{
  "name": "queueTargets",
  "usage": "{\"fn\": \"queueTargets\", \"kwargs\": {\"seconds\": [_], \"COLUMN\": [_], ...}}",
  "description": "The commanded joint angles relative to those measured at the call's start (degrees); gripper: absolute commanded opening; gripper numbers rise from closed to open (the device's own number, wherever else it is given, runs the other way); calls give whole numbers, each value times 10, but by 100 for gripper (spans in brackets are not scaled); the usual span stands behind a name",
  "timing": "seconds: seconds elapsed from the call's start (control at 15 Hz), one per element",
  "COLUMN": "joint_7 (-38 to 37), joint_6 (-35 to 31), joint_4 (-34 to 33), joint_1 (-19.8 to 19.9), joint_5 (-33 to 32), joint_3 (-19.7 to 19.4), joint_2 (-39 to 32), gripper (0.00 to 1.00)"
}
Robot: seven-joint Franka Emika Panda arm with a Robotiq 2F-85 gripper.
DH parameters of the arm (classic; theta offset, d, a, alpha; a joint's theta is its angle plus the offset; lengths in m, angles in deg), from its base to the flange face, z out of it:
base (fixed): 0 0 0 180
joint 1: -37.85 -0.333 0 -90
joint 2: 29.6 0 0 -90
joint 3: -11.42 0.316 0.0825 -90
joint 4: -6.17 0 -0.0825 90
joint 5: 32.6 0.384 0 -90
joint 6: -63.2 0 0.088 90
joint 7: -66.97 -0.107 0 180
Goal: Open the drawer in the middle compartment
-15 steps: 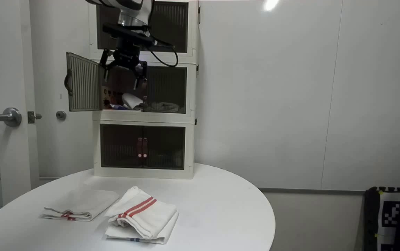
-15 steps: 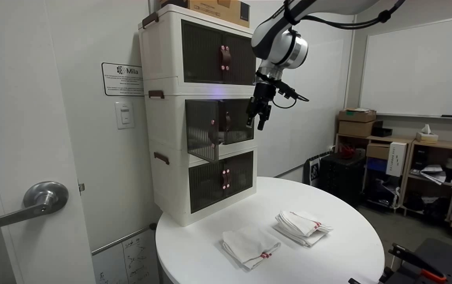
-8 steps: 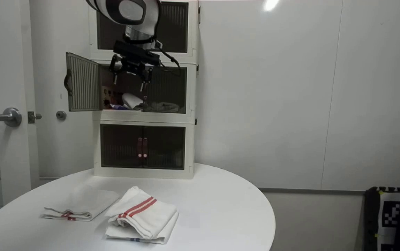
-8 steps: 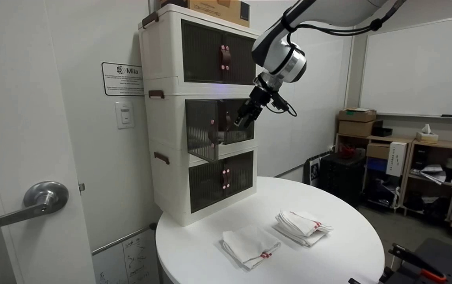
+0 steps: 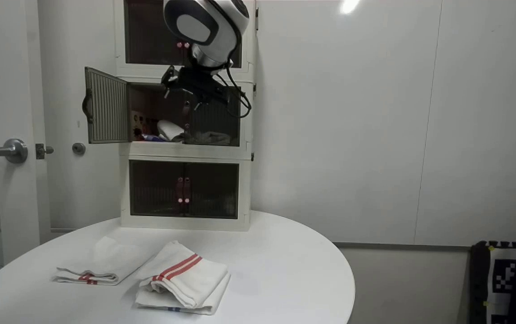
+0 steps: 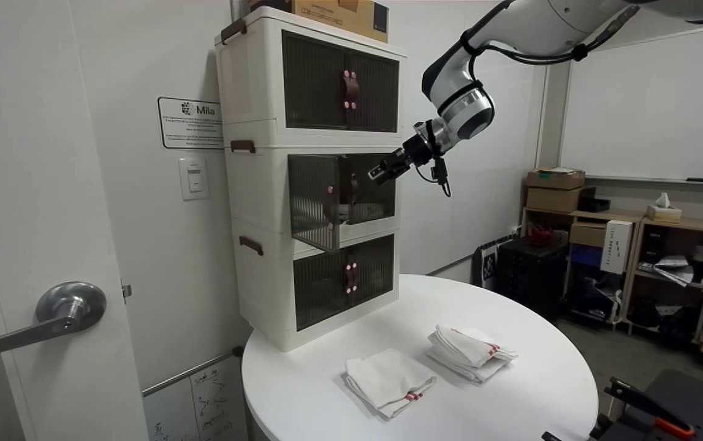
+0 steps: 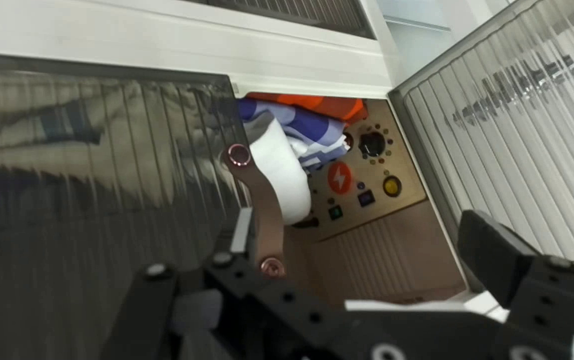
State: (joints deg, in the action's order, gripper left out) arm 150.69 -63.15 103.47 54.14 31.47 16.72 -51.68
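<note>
Above the table (image 5: 289, 270), the swung-out panel (image 5: 108, 108) stands apart from the tool (image 5: 181, 100)

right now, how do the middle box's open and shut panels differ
The open panel is swung out from the middle box; the shut panel closes its half. In the wrist view, the open panel looks pale, the shut panel mostly dark. In both exterior views the pincer hides part of the shut panel, none of the open panel. Both are ribbed and see-through.
</note>
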Motion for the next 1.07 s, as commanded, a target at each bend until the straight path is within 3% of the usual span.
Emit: {"fn": "queueTargets", "kwargs": {"seconds": [0.0, 0.27, 0.4, 1.0], "joint_7": [89, 141, 147, 145], "joint_6": [100, 216, 244, 246], "joint_4": [-56, -114, -140, -206], "joint_1": [1, 3, 2, 13], "joint_5": [49, 54, 51, 50], "joint_3": [-16, -32, -41, -59], "joint_2": [-43, -90, -109, -160], "gripper": [100, 100, 100, 100]}}
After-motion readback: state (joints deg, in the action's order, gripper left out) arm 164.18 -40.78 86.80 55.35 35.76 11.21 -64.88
